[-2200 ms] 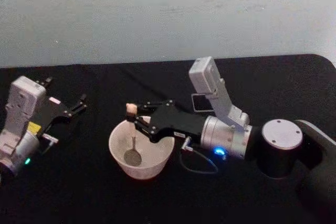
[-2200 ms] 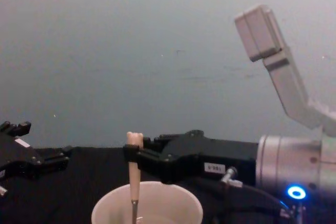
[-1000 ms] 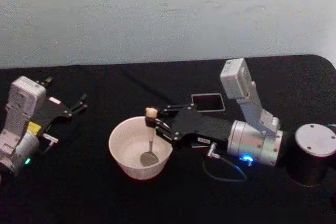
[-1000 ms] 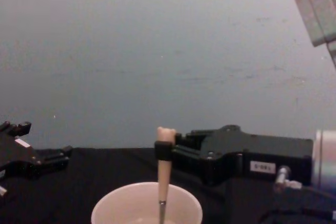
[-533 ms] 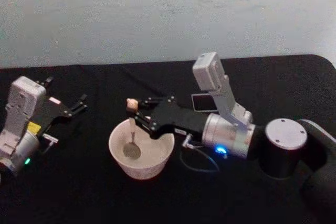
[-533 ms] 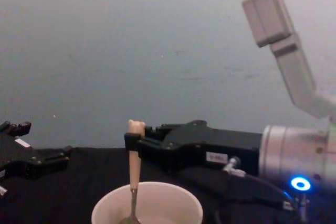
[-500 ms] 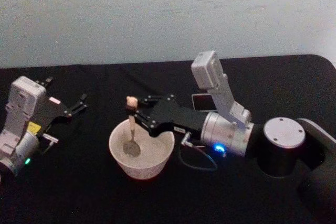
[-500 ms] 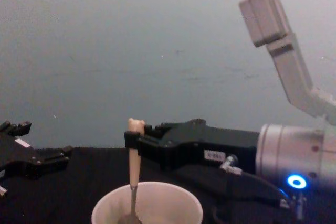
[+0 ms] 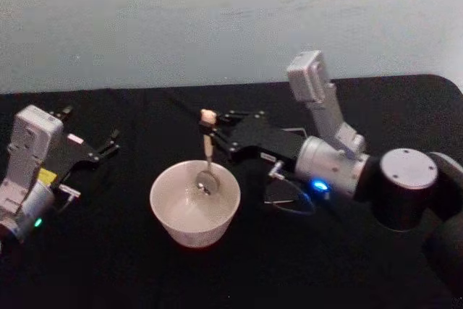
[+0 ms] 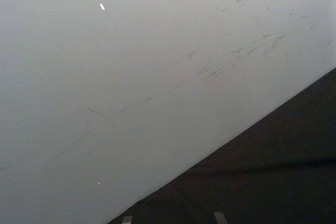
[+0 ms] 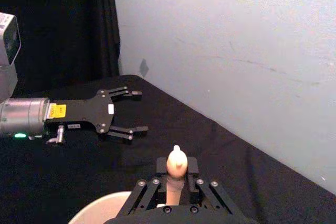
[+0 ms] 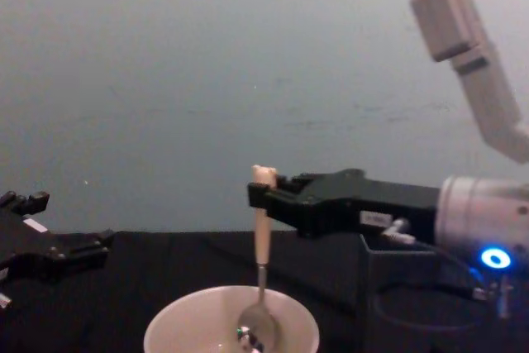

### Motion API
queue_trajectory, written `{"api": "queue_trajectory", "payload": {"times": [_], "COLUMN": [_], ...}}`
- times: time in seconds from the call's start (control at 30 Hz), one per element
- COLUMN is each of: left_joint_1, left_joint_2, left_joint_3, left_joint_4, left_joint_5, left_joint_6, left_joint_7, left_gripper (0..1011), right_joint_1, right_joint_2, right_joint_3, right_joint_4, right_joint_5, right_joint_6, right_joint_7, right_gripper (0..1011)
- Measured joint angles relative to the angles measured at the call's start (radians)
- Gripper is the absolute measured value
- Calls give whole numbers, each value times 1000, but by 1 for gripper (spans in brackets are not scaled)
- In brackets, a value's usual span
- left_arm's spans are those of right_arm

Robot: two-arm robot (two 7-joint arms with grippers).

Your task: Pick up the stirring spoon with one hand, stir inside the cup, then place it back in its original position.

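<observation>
Counting one spoon (image 9: 207, 148), one cup (image 9: 184, 233), one holder (image 12: 382, 274) and two grippers on a black table (image 9: 108, 265).

Pinching the spoon's beige handle just under the bear head with the right gripper (image 9: 207, 129), fingers (image 11: 161, 167) closed onto it from both sides. Holding the spoon nearly upright, handle top standing above the rim, metal bowl dipping inside the cup toward its back right part. Not telling whether touching the bottom. Reaching in from the right, low over the table.

Showing the holder in the chest view just right of the cup and behind it, sitting under the right gripper's body.

Parking the left gripper (image 9: 92, 127) at the table's left side, well apart from the cup, fingers spread wide and gripping nothing.

Leaving bare black table between the left gripper and the cup, and more in front of the cup toward the near edge. Running the table's far edge along the wall (image 9: 217, 19), not far behind both grippers, and rounding off at the right rear corner. Crowding the cup's right side with arm and holder. Keeping its left and front sides open.
</observation>
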Motion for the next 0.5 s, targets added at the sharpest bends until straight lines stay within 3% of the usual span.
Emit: {"api": "queue_trajectory", "payload": {"times": [0.23, 0.5], "left_joint_1": [0, 0], "left_joint_2": [0, 0], "left_joint_3": [0, 0], "left_joint_4": [0, 0], "left_joint_5": [0, 0], "left_joint_6": [0, 0], "left_joint_7": [0, 0], "left_gripper": [1001, 1001], "right_joint_1": [-58, -102], "right_joint_2": [76, 120], "right_joint_3": [29, 15], "right_joint_4": [-90, -150], "right_joint_5": [52, 84], "right_joint_6": [29, 58], "right_joint_7": [43, 63], "right_gripper": [212, 213]}}
